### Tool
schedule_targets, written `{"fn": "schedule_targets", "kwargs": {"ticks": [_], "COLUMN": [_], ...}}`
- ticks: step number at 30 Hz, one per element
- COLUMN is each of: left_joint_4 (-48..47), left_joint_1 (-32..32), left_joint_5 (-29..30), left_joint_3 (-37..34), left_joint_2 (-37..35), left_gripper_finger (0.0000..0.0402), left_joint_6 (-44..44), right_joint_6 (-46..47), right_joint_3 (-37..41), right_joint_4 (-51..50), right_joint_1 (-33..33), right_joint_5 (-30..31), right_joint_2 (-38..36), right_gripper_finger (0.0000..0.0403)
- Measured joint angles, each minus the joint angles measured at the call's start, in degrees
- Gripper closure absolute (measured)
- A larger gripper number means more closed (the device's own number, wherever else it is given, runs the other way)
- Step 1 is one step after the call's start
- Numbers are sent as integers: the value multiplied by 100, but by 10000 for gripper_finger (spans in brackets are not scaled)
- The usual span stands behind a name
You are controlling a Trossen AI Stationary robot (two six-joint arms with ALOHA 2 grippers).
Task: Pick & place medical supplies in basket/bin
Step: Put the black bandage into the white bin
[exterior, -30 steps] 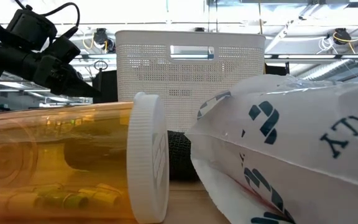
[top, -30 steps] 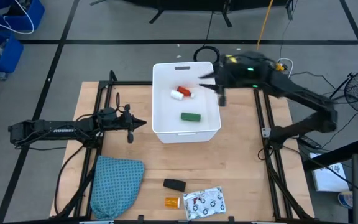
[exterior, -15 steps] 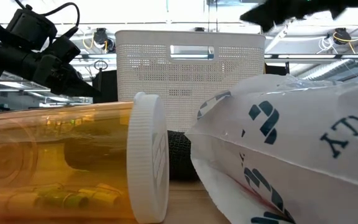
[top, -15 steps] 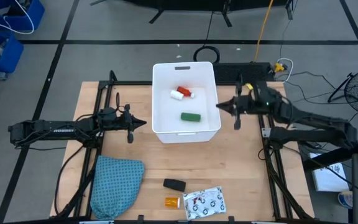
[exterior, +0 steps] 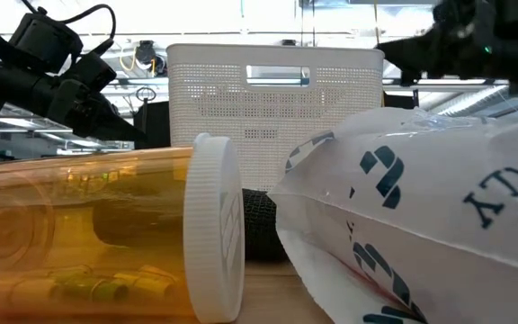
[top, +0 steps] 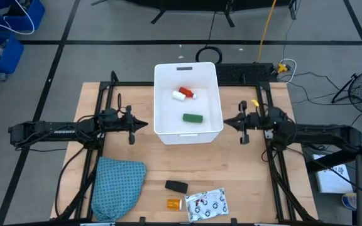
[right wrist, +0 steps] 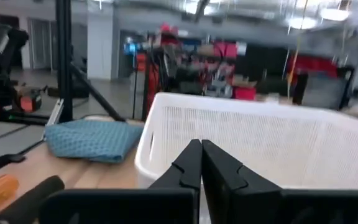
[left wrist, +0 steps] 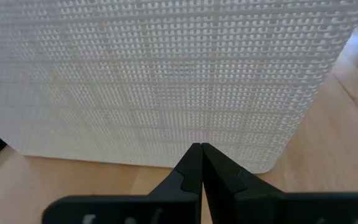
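Observation:
The white bin (top: 187, 129) stands mid-table with a red bottle with a white cap (top: 183, 94) and a green block (top: 193, 117) lying on its floor. I see a separate white cylinder there too. The black oblong (top: 176, 186), orange vial (top: 175, 204) and patterned packet (top: 206, 204) lie on the wood near the table's near edge. My left gripper (top: 144, 125) is shut, its tips pointing at the bin's left wall (left wrist: 166, 81). My right gripper (top: 226, 122) is shut, just right of the bin's right wall (right wrist: 260, 140). Both hold nothing.
A teal-blue cloth (top: 117, 186) lies at the near left of the table. Black frame rails (top: 109, 94) run along the table's left and right sides. Bare wood lies between the bin and the near items. In the low view the vial (exterior: 79, 243) and packet (exterior: 421, 225) fill the foreground.
My right arm has swung from above the bin's far right corner toward the near edge and down, and its gripper now sits level beside the bin's right wall, pointing left. The items in the bin and on the table have kept still.

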State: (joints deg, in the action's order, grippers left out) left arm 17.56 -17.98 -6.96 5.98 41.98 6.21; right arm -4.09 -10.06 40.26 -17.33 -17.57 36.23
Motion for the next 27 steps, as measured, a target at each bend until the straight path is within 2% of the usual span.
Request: {"fn": "schedule_targets", "kwargs": {"ticks": [3, 6, 11, 13, 15, 21, 25, 27], "left_joint_4": [-109, -78, 383, 242, -161, -1856, -2317, -2448], "left_joint_1": [2, 0, 74, 327, 770, 2573, 3696, 4065], "left_joint_5": [2, 1, -140, -340, -250, 1445, 2595, 2878], "left_joint_3": [0, 0, 52, 301, 684, 2305, 3220, 3598], "left_joint_2": [0, 2, 0, 2, 2, 312, 1138, 1713], "left_gripper_finger": [394, 394, 394, 394, 394, 394, 394, 394], "left_joint_6": [-113, -259, -958, -1088, -1070, -971, -1144, -1341], "right_joint_6": [-106, -73, -113, -112, -110, -110, -16, 103], "right_joint_3": [488, 667, 680, 681, 686, 694, 696, 696], "right_joint_4": [868, 1221, 968, 1002, 964, 916, 806, 732], "right_joint_1": [-55, -224, -455, -517, -545, -554, -555, -555], "right_joint_5": [391, 393, 383, 381, 382, 379, 379, 377], "right_joint_2": [-2, 0, 17, 7, 9, 15, 16, 16], "right_gripper_finger": [403, 403, 403, 403, 403, 403, 403, 403]}}
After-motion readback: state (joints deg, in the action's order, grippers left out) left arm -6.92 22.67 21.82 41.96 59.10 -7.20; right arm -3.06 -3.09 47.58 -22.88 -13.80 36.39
